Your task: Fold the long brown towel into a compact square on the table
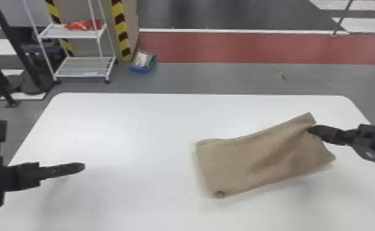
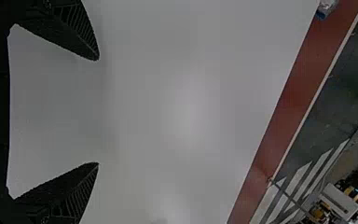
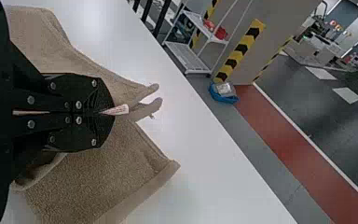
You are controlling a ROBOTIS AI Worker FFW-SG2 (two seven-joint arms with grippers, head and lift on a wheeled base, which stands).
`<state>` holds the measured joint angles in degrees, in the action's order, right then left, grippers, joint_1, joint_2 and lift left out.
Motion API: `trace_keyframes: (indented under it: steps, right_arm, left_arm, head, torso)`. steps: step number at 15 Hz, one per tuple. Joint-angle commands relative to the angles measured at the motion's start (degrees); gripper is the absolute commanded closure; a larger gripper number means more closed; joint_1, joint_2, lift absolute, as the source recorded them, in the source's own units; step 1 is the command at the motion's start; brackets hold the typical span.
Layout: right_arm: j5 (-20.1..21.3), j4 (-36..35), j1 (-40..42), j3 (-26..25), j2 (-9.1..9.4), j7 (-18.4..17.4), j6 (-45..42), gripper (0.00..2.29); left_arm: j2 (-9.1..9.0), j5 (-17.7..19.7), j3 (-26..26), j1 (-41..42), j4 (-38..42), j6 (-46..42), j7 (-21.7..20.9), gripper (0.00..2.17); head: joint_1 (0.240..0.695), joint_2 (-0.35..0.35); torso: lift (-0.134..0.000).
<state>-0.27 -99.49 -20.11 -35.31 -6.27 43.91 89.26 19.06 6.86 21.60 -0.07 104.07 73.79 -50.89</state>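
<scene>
Head view: The long brown towel (image 1: 245,162) was on the robot's right side of a white tabletop (image 1: 119,138), in a flat bundle longer than it was wide. Its end toward the middle lay fairly flat, with a small curl at the near corner. The right claw (image 1: 312,129) had hold of the opposite end, where the cloth rose in soft creases and looked slightly lifted. The left claw (image 1: 81,166) was over the other side of the tabletop, well apart from the towel. The layered edges suggested that some folding was done, but the shape was an oblong, so the compact square was not yet made.

Left wrist view: The left claw's two fingers were spread wide over the white surface, with nothing between them.

Right wrist view: The right claw's fingers were together, clamped on the towel, with a small pale tag (image 3: 115,110) poking out at their tips. The cloth sloped away on both sides of the grip, and separate layers were visible at its edges. What was left, it seemed, was to bring this end over toward the other, let go, and then even up the edges and smooth the creases
</scene>
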Motion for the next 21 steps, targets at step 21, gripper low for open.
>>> trace_keyframes:
  steps: [21]
  right_arm:
    - [-4.91, 14.94, -5.2, -4.41, -5.42, -3.75, 0.82, 1.32]
  left_arm:
    - [-0.08, -0.35, -1.12, 0.15, -1.24, -0.7, 0.17, 0.08]
  head:
    - [0.695, -0.068]
  torso:
    - [-0.124]
